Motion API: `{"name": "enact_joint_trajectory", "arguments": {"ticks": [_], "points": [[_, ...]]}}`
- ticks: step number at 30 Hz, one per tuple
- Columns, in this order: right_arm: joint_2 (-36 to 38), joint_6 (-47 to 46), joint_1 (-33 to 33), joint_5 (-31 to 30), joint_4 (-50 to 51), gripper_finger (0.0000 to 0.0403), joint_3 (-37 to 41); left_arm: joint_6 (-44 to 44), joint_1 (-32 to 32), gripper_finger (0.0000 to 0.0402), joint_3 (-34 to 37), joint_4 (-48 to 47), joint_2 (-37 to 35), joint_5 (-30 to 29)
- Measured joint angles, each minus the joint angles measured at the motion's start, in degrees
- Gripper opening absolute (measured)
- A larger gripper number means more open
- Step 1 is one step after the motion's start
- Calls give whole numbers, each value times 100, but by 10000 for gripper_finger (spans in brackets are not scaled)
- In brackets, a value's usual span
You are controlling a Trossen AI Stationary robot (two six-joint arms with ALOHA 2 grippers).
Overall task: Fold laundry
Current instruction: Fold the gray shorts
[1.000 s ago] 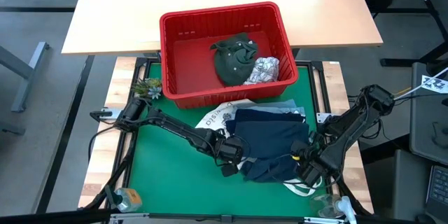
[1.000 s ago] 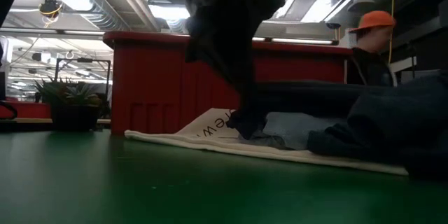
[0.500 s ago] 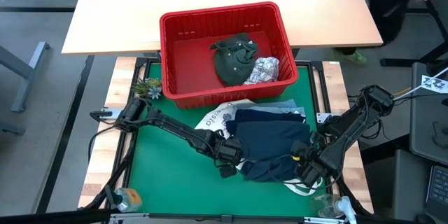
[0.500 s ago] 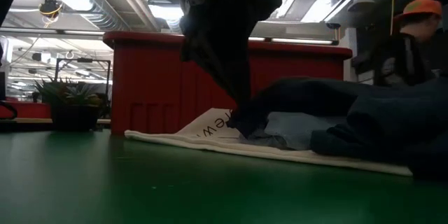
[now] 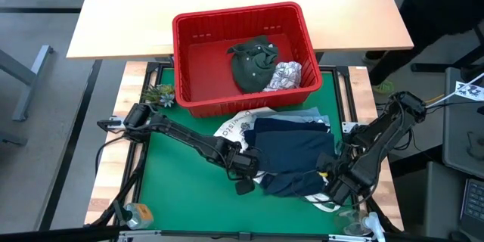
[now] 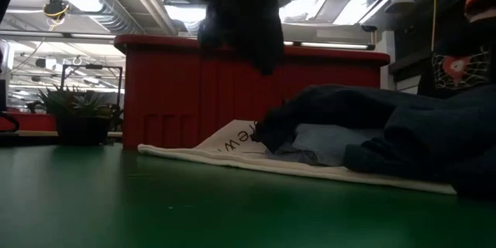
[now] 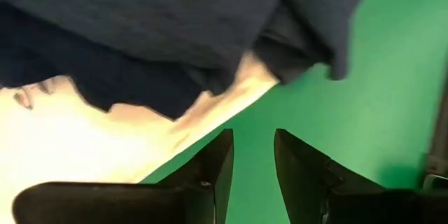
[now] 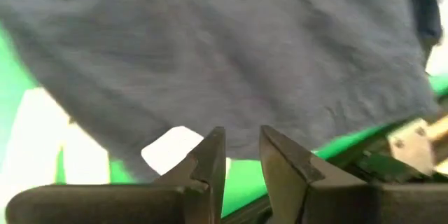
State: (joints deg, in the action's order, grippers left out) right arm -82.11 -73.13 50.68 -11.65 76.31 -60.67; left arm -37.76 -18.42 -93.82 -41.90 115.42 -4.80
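Two grippers: left gripper (image 7: pixel 250 155) parted, empty, beside navy blue garment (image 5: pixel 291 151) atop white tote (image 5: pixel 236 126) on green mat (image 5: pixel 181 189); right gripper (image 8: pixel 241 155) slightly parted, empty. Two garments in red slotted plastic basket (image 5: pixel 198 26).

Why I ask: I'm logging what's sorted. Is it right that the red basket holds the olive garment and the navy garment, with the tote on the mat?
Not quite. In the high view the red basket holds the olive garment and a white printed one. The navy garment lies on the green mat, over the tote.
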Motion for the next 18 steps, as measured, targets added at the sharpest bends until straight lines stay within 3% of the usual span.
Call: {"name": "enact_joint_trajectory", "arguments": {"ticks": [8,13,18], "points": [[-2,497,362,197,-982,88,-270,44,-352,91,0,468,-18,-69],[-25,489,779,576,-2176,88,-159,46,-536,90,0,623,-18,-470],[-27,487,1058,268,-2918,88,8,46,-647,92,0,696,-16,-784]]}}
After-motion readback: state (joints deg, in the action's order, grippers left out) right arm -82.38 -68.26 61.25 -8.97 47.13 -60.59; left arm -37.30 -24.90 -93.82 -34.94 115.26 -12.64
